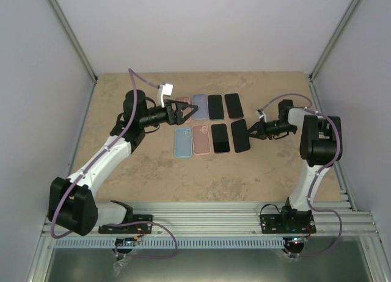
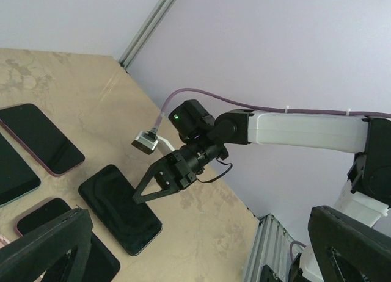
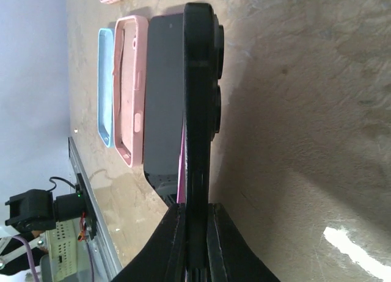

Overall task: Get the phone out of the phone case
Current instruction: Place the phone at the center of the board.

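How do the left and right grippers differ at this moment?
The left gripper is wide open; the right gripper is shut. The left holds nothing, while the right pinches the edge of a black phone. The left hangs over the far pink case; the right is at the near row's right end. Both point inward, toward the rows of phones and cases.

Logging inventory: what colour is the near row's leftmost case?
The case is light blue, clearest in the top external view.
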